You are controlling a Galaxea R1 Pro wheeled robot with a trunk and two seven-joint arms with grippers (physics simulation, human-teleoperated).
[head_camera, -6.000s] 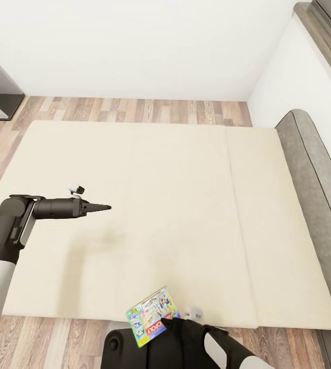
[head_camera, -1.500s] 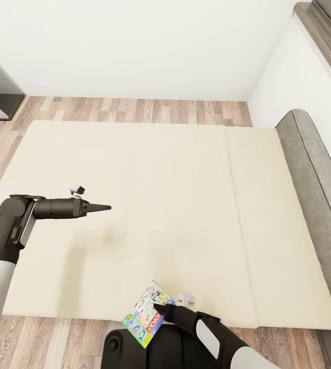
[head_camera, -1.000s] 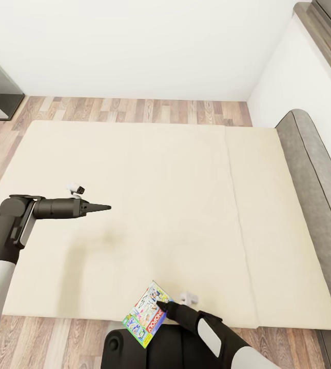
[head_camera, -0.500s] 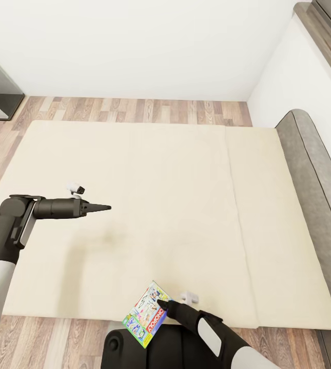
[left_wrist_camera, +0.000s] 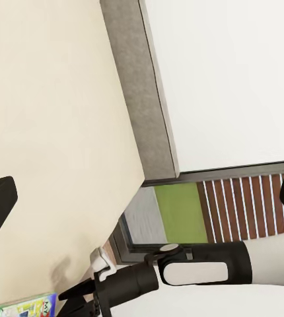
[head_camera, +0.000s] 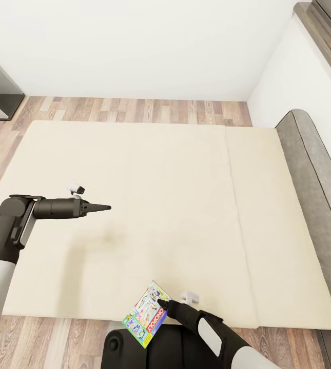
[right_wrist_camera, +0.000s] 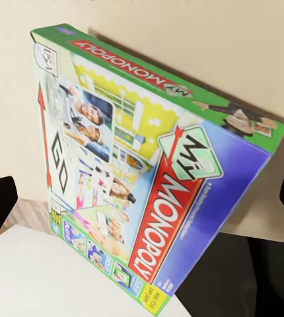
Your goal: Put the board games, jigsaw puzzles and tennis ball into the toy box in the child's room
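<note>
Right fingers: black right gripper (head_camera: 161, 305) spread wide apart in the right wrist view, holding nothing; tip at the box's edge, contact unclear.
Left fingers: black left gripper (head_camera: 103, 207) tips well apart at the left wrist frame's edges, empty.
Arm pose: left arm level over the plain beige bed (head_camera: 186, 205); right arm low at its near edge.
Board game: flat green-and-blue printed box with red band (right_wrist_camera: 148, 178), overhanging the bed's near edge.
Right wrist detail: "MONOPOLY" lettering legible.

Glossy printed cardboard board game (right_wrist_camera: 142, 178); matt cloth bed (head_camera: 186, 205).
</note>
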